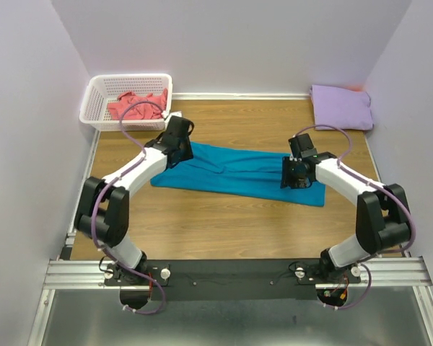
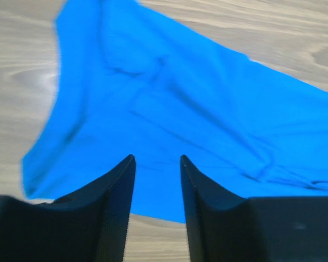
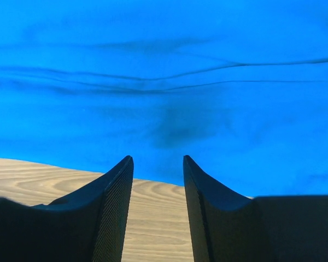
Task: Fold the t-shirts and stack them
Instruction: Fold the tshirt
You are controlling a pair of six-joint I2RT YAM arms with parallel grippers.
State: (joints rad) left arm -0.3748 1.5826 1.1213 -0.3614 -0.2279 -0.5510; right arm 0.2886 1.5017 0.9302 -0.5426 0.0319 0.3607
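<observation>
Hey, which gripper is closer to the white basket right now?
Left. The left gripper sits over the teal shirt at its end nearest the white basket; the right gripper is over its opposite end.

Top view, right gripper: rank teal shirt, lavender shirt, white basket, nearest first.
1. teal shirt, mid-table, directly under the right gripper.
2. lavender shirt, far right corner.
3. white basket, far left corner, coral shirt inside.
</observation>
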